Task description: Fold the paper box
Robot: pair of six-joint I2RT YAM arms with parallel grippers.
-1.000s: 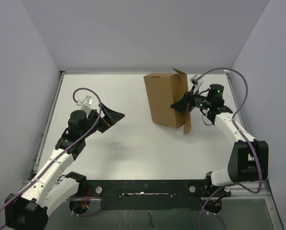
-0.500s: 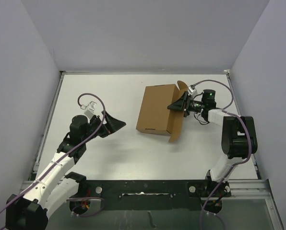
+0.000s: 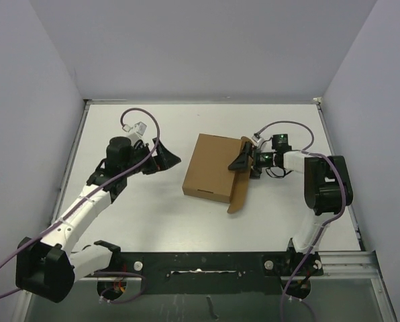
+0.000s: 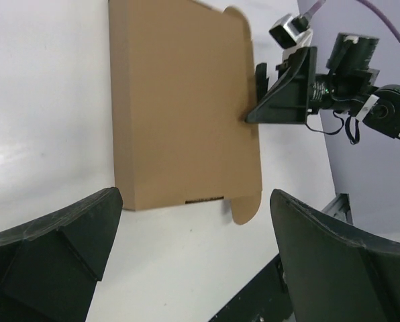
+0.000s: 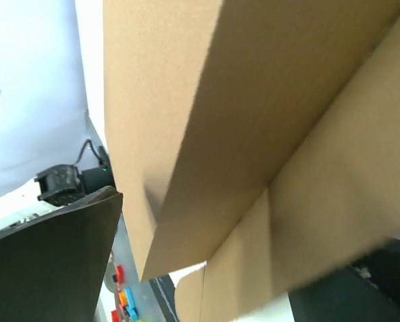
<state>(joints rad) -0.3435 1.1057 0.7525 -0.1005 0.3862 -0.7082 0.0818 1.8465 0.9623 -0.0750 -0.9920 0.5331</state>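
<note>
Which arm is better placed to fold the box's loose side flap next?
Right, likely. The right hand is at the flap edge of the paper box, cardboard between its jaws; the left hand hangs open, clear of the box.

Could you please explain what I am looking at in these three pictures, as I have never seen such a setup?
Two robot arms stand at the near edge of a white table. One picture looks down from above; the other two come from cameras on each arm's wrist. A flat brown cardboard box lies on the table, one flap sticking out. The right gripper is at the box's right edge, fingers open around the cardboard. The left gripper hovers open, apart from the box, holding nothing.
</note>
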